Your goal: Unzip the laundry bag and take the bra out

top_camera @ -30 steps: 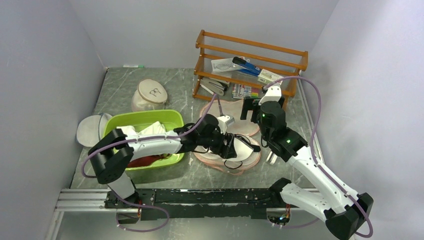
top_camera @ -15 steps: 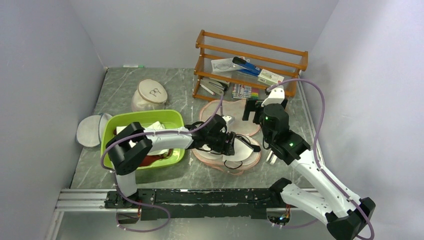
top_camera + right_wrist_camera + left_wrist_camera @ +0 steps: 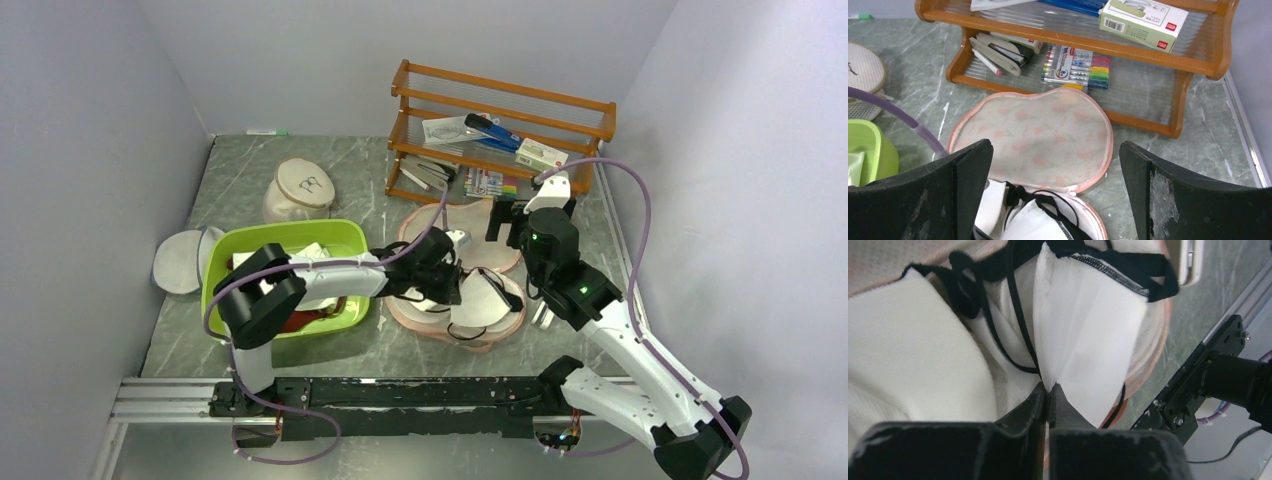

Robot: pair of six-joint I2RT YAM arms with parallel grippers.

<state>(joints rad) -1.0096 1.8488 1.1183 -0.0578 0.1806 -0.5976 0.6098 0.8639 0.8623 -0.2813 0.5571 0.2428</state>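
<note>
The peach-pink laundry bag [image 3: 500,333] lies unzipped, its printed lid [image 3: 1038,135] flipped back toward the shelf. The bra [image 3: 482,300], white cups with black straps, rests in the bag's lower half [image 3: 1159,342]. My left gripper [image 3: 1049,387] is shut on the white fabric of one bra cup [image 3: 1088,330], which stands up in a fold from the pinch. In the top view the left gripper [image 3: 455,290] sits over the bag's left side. My right gripper [image 3: 1055,146] hangs open above the lid, holding nothing, with the bra [image 3: 1033,220] at the bottom edge of its view.
A wooden shelf [image 3: 1073,40] with staplers, markers and boxes stands just behind the bag. The green basin [image 3: 290,238] with clothes is left of the bag. A round white domed mesh bag [image 3: 300,188] stands behind the basin and a flat grey-white disc bag [image 3: 180,262] lies further left.
My left gripper has closed on the bra cup, and the cup now stands raised in a fold. The right arm drew back slightly, staying open.
</note>
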